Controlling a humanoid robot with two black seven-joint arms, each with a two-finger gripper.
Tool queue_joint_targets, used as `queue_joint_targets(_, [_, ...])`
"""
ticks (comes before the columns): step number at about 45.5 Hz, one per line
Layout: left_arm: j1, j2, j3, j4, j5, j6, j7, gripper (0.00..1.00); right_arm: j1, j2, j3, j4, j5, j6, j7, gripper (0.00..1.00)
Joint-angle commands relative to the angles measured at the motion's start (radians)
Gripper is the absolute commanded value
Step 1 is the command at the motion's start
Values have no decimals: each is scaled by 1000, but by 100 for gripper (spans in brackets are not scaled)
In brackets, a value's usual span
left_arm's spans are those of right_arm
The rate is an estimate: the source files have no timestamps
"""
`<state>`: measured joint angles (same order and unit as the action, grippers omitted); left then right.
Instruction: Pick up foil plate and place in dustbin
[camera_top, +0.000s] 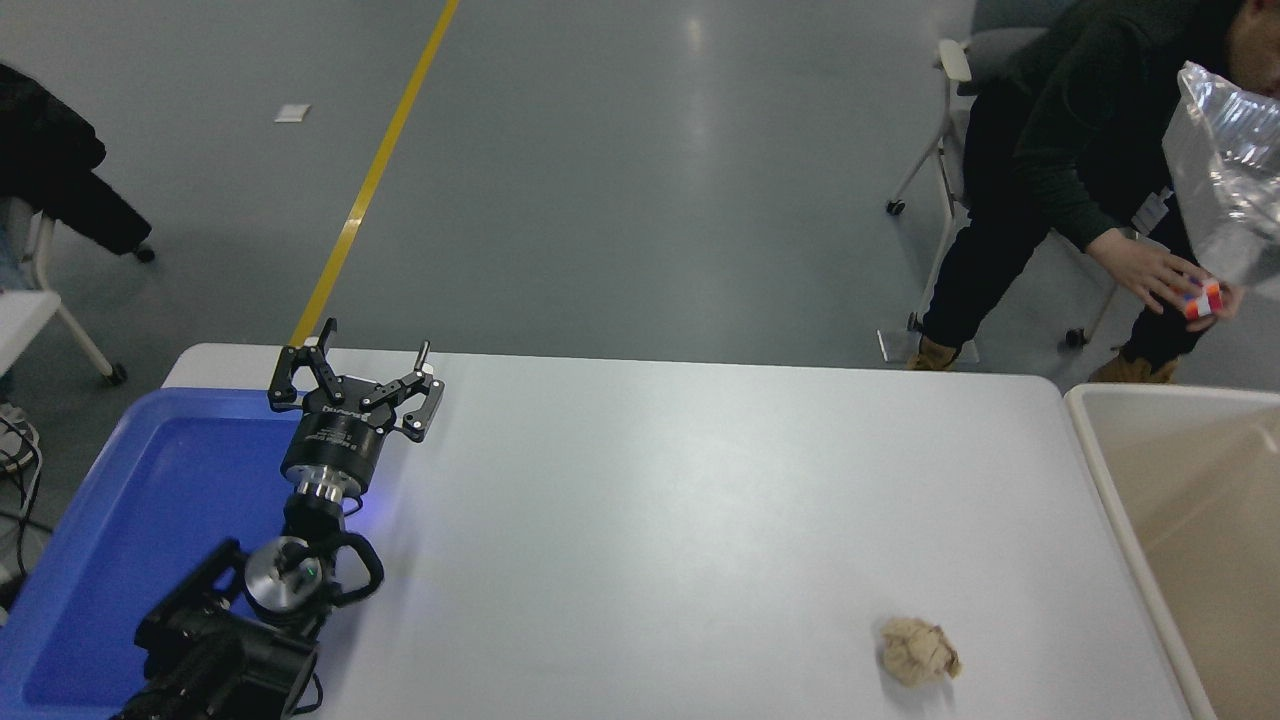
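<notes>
The shiny foil plate (1232, 180) hangs high at the picture's right edge, tilted steeply and partly cut off by the frame, above the far end of the beige dustbin (1100, 470). My right gripper and arm are out of view, so what holds the plate is hidden. My left gripper (355, 385) is open and empty, parked at the lower left over the edge of the blue tray.
A blue tray (120, 540) lies at the table's left. A crumpled brown paper ball (917, 651) sits at the front right. A person in dark clothes sits at the far right, hands (1150, 275) holding a small coloured cube (1203, 298).
</notes>
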<state>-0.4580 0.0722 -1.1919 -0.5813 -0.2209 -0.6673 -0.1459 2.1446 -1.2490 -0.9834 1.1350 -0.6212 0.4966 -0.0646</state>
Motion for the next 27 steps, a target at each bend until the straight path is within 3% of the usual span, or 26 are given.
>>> queue_joint_targets(1, [-1, 0, 0, 0, 0, 0, 0, 99, -382, -20, 94, -191, 331, -249, 60, 0])
queue_joint_targets(5, [1, 0, 0, 0, 0, 0, 0, 99, -504, 16, 117, -236, 480, -326, 91, 0])
queue_joint_targets(14, [1, 0, 0, 0, 0, 0, 0, 99, -883, 166, 326, -423, 782, -426, 92, 0])
queue_joint_targets(27, [1, 0, 0, 0, 0, 0, 0, 99, -1390, 454, 768, -897, 781, -408, 85, 0])
